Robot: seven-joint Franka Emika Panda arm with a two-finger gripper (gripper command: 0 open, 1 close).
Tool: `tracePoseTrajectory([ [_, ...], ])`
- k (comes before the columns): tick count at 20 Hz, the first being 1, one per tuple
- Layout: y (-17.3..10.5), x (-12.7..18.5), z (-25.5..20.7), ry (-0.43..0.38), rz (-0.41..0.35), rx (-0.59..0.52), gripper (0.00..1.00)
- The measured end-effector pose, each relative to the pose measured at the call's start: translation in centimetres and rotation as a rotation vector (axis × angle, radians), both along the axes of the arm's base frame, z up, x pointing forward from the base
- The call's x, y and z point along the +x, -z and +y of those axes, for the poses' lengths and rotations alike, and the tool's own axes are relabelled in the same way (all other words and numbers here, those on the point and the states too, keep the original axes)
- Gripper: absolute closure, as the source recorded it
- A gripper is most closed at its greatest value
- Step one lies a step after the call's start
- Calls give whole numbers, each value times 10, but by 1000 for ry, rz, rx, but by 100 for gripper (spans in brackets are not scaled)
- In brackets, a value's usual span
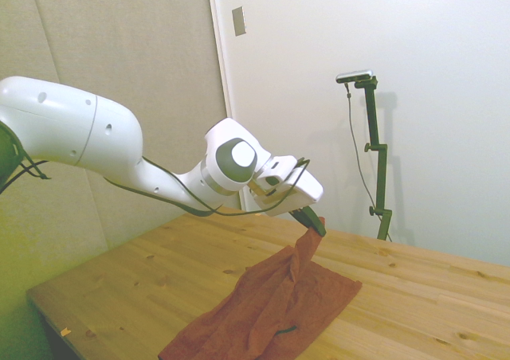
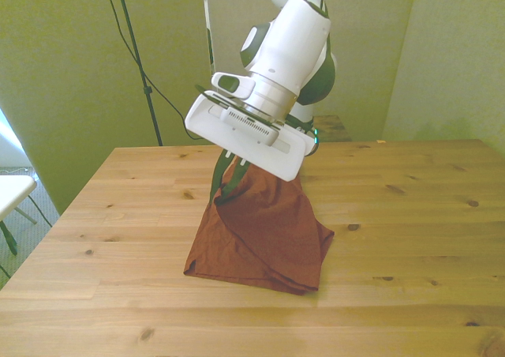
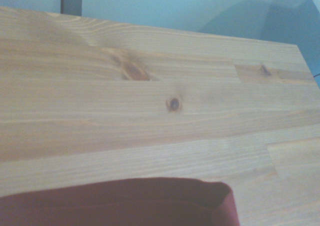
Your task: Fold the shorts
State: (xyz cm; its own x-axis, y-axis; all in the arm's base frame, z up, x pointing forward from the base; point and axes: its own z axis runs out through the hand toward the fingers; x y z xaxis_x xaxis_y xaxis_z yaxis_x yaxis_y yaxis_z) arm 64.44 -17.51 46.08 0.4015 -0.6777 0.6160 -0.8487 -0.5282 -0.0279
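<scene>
Shorts [image 1: 275,304]: one pair, rust-red, lying partly on the wooden table [image 1: 430,296] and partly hanging from the gripper [image 1: 313,221]. In the side view the cloth is running from the pinched peak at about 1 o'clock down to its low spread at 7 o'clock, so the long axis is slanting along that line. In the front view the shorts [image 2: 272,234] are forming a tent, the peak at 11 o'clock and the folded bottom edge lying on the table [image 2: 410,215] toward 5 o'clock. One dark zipper line is showing near the lower edge in the side view.

Arm: one, white, reaching across and tilting downward, wrist angling toward the table. Gripper [image 2: 229,179]: one, its dark fingers closing on the raised corner of the shorts.

Wrist view: one folded red edge of the shorts [image 3: 125,203] lying on bare table [image 3: 150,86] planks.
</scene>
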Motion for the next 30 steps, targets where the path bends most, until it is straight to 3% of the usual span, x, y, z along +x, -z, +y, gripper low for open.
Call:
tracePoseTrajectory([
  [9,4,35,-49,90,25,19,100],
  [10,7,35,-56,105,31,16,0],
  [16,18,37,-94,164,33,-12,0],
  [25,14,34,-103,191,15,10,0],
  [30,10,12,-49,157,36,203,0],
])
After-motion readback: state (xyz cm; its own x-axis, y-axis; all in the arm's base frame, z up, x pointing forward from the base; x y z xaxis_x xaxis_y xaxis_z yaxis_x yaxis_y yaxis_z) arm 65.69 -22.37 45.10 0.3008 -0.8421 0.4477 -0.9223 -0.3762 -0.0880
